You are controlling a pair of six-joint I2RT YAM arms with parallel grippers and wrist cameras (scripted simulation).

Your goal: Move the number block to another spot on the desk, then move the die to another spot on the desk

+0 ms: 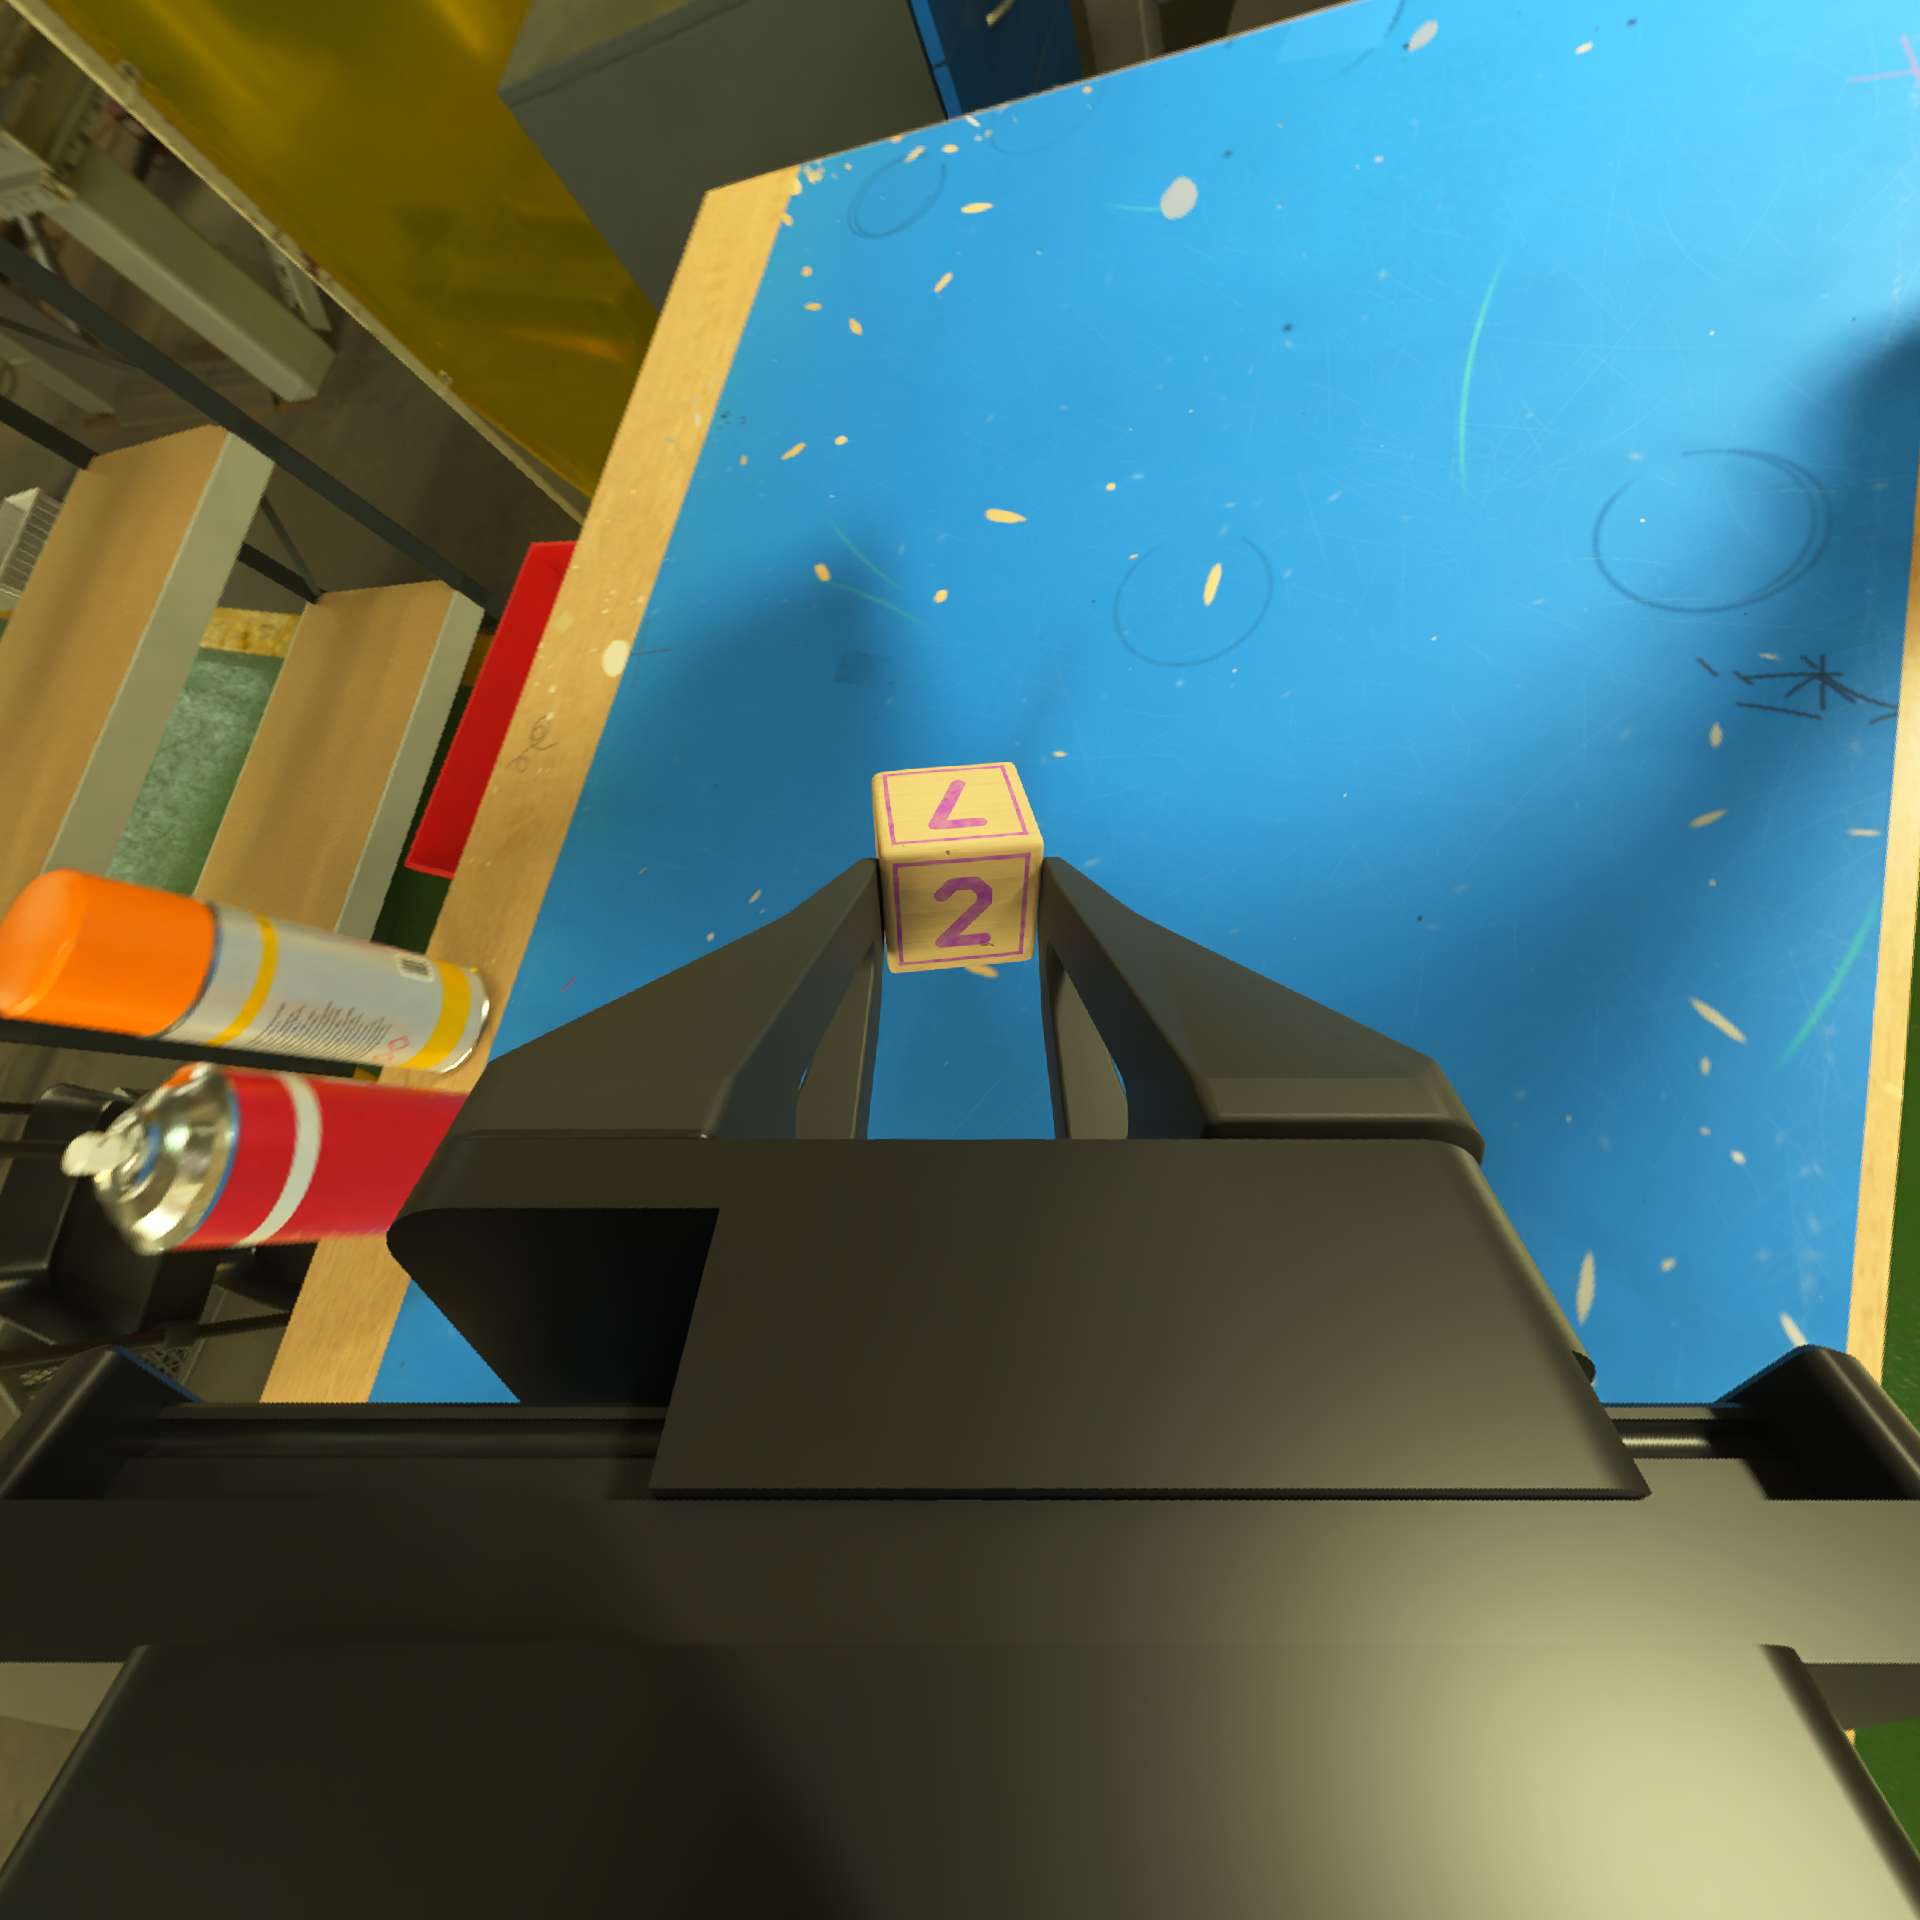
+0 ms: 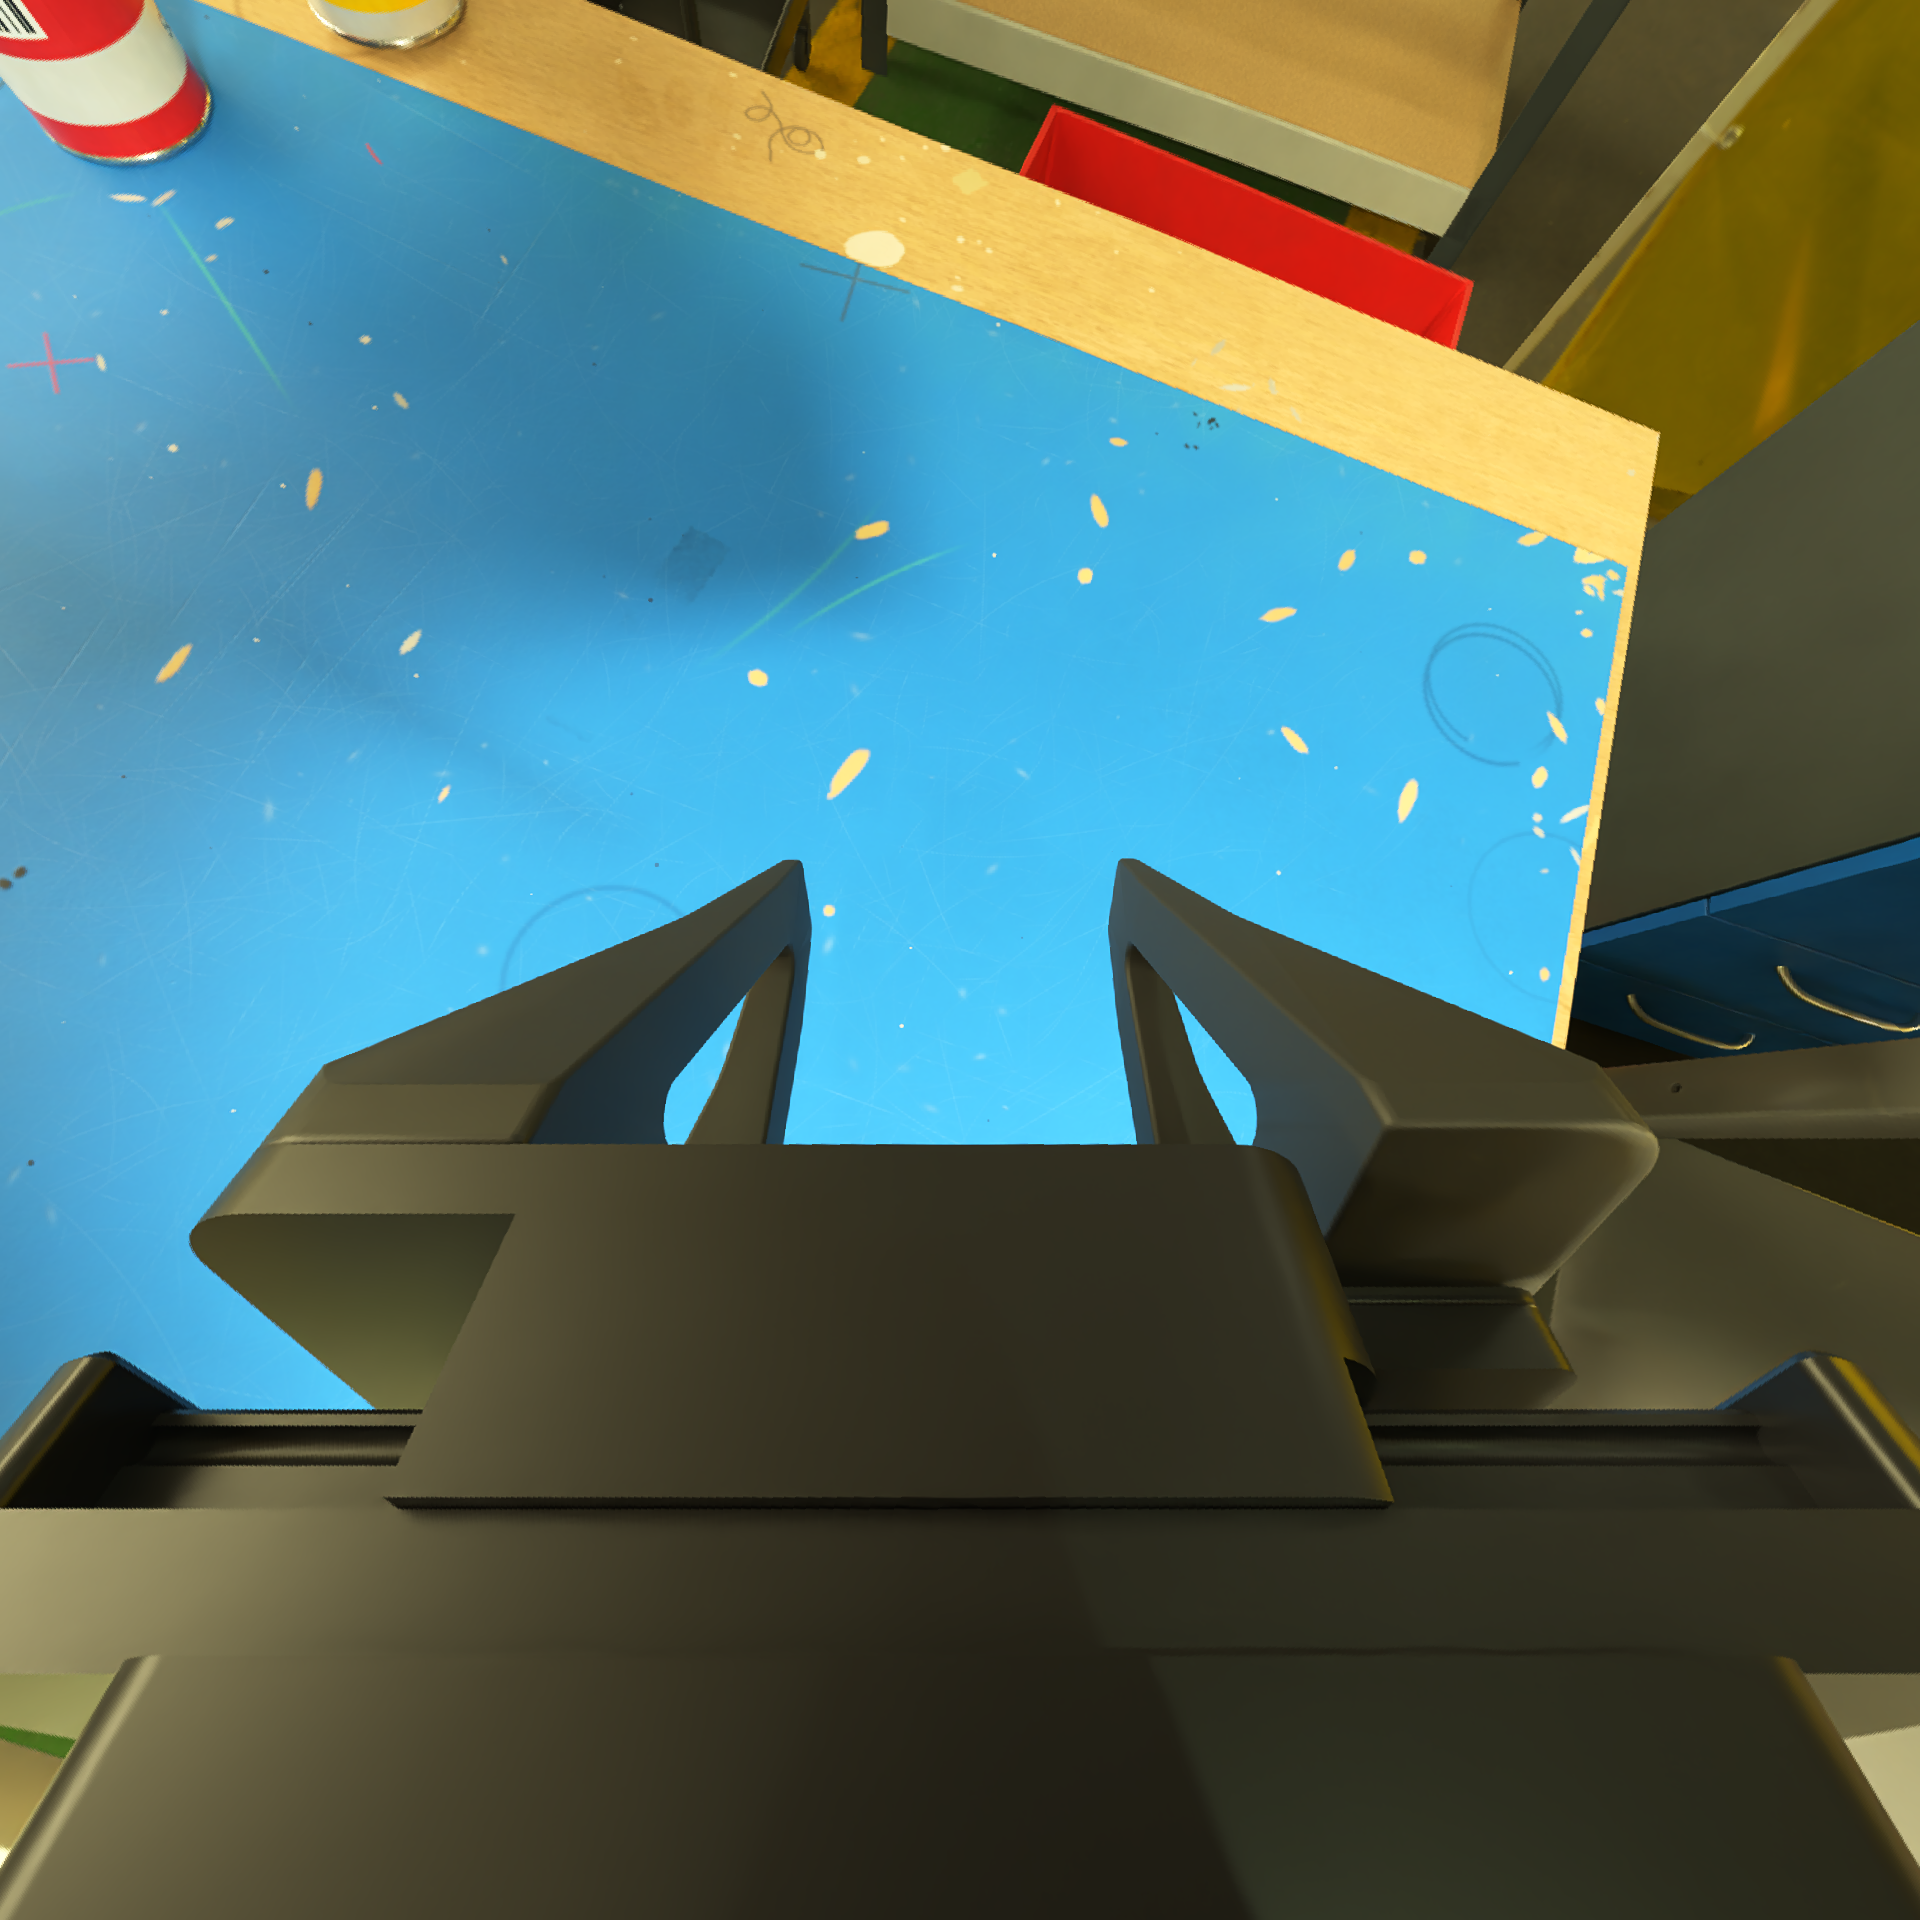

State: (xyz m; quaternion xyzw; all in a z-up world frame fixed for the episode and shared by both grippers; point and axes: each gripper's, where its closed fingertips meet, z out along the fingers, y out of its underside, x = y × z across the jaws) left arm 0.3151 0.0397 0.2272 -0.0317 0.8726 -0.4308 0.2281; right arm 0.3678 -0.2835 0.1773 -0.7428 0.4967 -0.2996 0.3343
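Note:
The number block [image 1: 956, 816] is a small wooden cube with purple digits on its faces. My left gripper [image 1: 958, 883] is shut on it, one finger against each side. The block hangs well above the blue desk top [image 1: 1299, 395], and a faint square shadow lies on the desk ahead of it. My right gripper [image 2: 958, 873] is open and empty over bare blue desk [image 2: 520, 644]. The number block does not show in the right wrist view. The die is in neither view.
An orange-capped spray can [image 1: 239, 961] and a red spray can [image 1: 281, 1153] stand at the desk's left edge; the right wrist view shows the red can's base [image 2: 104, 94]. A red bin [image 1: 488, 707] sits beyond the wooden desk edge [image 1: 644, 499]. Blue drawers [image 2: 1766, 977] lie beyond the desk corner.

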